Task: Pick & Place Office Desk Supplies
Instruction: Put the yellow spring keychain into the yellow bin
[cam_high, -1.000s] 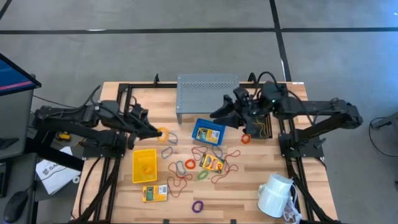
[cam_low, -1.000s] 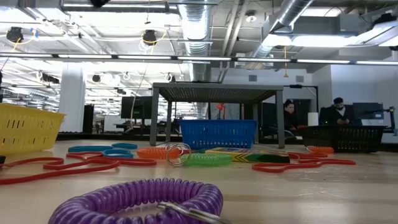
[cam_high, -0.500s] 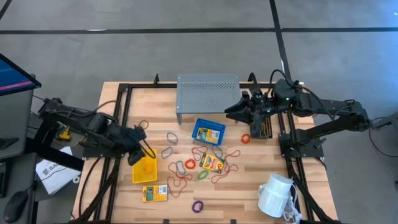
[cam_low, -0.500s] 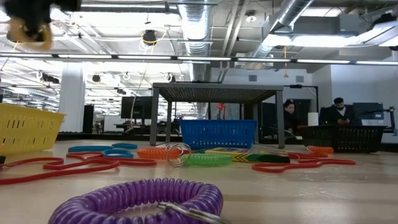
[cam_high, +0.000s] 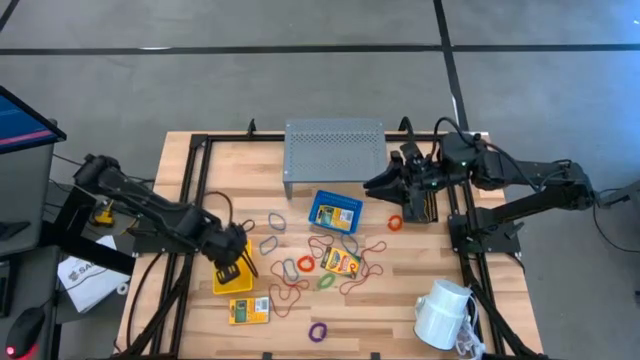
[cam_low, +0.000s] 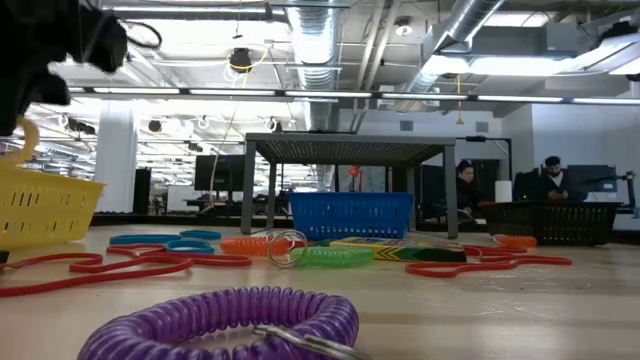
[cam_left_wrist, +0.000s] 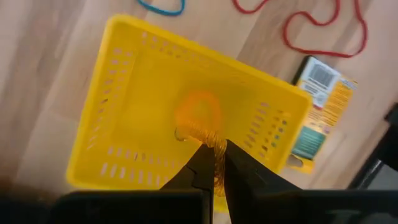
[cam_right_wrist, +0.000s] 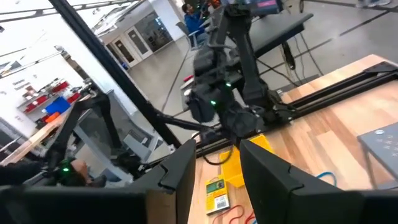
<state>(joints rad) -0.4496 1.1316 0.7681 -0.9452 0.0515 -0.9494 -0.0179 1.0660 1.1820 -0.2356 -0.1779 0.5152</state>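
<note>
— Orange coiled loop (cam_left_wrist: 200, 118): why is it held over the yellow perforated plastic bin (cam_left_wrist: 124, 93)?

— It is pinched in the shut jaws of the left gripper (cam_left_wrist: 213, 163) directly above the bin's open top, so that it can be dropped inside. The bin (cam_high: 232, 266) stands near the desk's left edge, with a yellow printed packet (cam_high: 249, 311) just beside it toward the front edge.

— And the other arm?

— The right gripper (cam_high: 372, 182) is held above the desk toward the back, near the middle, beside the grey perforated metal riser (cam_high: 334, 148), its jaws partly apart with nothing seen between them. It is judged to be waiting.

— What remains to be sorted?

— Red, green and grey thin loops (cam_high: 322, 262) are scattered about the desk's middle, around the blue bin (cam_high: 335, 212); a purple coiled loop (cam_high: 318, 331) lies near the front edge.
</note>
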